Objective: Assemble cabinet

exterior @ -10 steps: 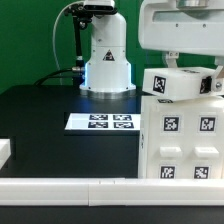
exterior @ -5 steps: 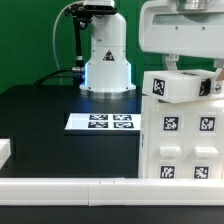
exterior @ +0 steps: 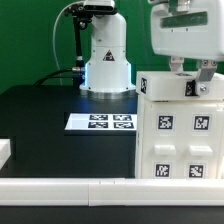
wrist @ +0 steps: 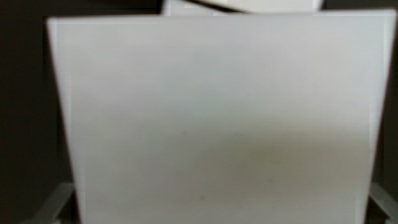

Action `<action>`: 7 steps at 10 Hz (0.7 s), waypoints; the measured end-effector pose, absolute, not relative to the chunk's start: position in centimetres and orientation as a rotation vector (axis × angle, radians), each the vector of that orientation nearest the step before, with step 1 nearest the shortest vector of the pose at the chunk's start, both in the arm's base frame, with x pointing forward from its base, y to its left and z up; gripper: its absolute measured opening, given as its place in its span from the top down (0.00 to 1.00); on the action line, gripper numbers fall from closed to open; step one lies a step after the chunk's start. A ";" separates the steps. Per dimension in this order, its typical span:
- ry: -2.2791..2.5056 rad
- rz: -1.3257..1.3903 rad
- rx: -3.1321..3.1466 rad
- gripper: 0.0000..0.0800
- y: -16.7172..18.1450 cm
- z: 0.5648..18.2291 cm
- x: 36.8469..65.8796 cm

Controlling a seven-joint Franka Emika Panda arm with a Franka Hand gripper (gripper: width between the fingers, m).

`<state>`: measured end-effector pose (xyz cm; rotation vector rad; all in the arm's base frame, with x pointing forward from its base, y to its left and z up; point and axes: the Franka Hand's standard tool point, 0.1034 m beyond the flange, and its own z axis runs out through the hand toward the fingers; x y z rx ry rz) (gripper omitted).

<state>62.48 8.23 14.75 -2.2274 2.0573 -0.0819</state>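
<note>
- Up at the exterior view's right, the gripper (exterior: 188,68) hangs over the top of the cabinet (exterior: 180,135), with two short light grey fingers (exterior: 176,66) pointing down at a small white block (exterior: 178,86) that sits on the cabinet's top edge.
- Those fingers stand spread fairly wide, one at each side of the block's upper part; whether they actually press on it I cannot tell from here.
- That block carries black-and-white tags toward both ends.
- Below it, the cabinet is a tall white box at the near right of the black table (exterior: 50,110), its front face set with square tags in two rows.
- Flat on the table, left of the cabinet and a little farther back, lies the marker board (exterior: 100,122), just beside the cabinet's edge.
- Farther back stands the arm's white base (exterior: 106,60) before a green backdrop.
- A low white rail (exterior: 70,186) runs along the near edge.
- From the wrist, a plain white panel (wrist: 222,120) fills nearly everything; the fingertips show at the bottom corners.
</note>
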 end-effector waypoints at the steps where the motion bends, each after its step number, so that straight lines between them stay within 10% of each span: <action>1: 2.134 -0.068 -2.142 0.31 8.4 14.8 62.5; 7: 2.560 0.063 -1.505 0.31 8.7 14.7 62.5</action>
